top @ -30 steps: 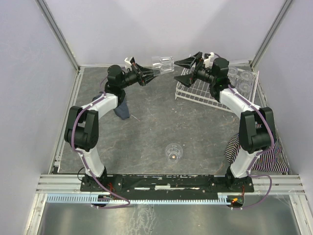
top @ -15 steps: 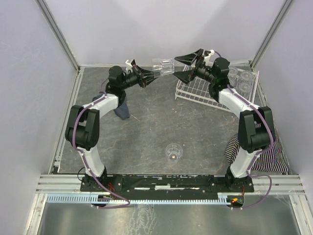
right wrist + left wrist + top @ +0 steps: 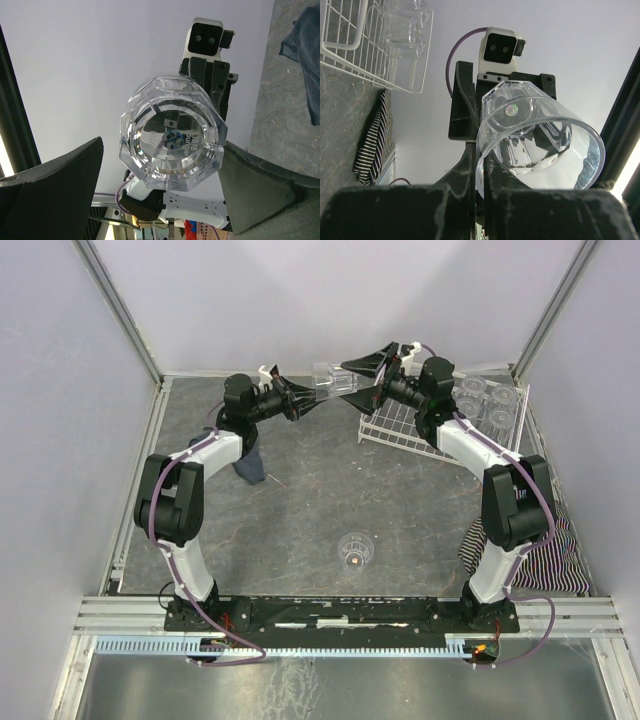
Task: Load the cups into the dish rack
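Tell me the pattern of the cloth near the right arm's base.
The cloth is black-and-white striped; clearest in the left wrist view.

A clear plastic cup gleams glossy, its faceted sides catching highlights. The left pincer is matt black, its edges scuffed pale and rough; the right pincer shows the same dull black. The dish rack is smooth white coated wire, its cups see-through plastic. The surface is dark grey, mottled and matt like stone. A striped cloth and a blue cloth look soft and crumpled.
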Tool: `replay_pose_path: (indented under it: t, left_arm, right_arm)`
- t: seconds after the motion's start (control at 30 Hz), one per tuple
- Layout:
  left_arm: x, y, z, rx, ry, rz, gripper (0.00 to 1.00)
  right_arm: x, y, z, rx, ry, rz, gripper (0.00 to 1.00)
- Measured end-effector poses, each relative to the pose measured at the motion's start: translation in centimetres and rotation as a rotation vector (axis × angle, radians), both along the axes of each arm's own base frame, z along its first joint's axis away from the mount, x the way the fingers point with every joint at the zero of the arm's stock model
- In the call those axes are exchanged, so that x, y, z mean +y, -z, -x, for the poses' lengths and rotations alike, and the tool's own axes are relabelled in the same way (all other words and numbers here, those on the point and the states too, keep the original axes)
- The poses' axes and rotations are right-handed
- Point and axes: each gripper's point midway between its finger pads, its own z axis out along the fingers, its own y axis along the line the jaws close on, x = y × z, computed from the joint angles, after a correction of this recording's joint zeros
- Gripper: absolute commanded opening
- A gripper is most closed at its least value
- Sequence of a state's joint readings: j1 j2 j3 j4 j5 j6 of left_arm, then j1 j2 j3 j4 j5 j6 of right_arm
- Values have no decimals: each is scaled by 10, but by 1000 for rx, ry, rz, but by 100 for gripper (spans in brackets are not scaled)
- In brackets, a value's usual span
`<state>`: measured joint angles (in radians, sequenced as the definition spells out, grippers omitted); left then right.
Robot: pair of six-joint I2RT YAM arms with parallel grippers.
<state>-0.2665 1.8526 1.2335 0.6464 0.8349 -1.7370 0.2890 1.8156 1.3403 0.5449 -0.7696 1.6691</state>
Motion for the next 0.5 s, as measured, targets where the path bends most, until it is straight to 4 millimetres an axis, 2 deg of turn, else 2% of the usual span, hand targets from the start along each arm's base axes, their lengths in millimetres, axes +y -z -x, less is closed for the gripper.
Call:
replay_pose_path:
  t: [0.5]
  left_arm:
    - [-1,3,1,12,7,-6,3]
  right_arm:
    - [0,3,-10,3,30,3,92]
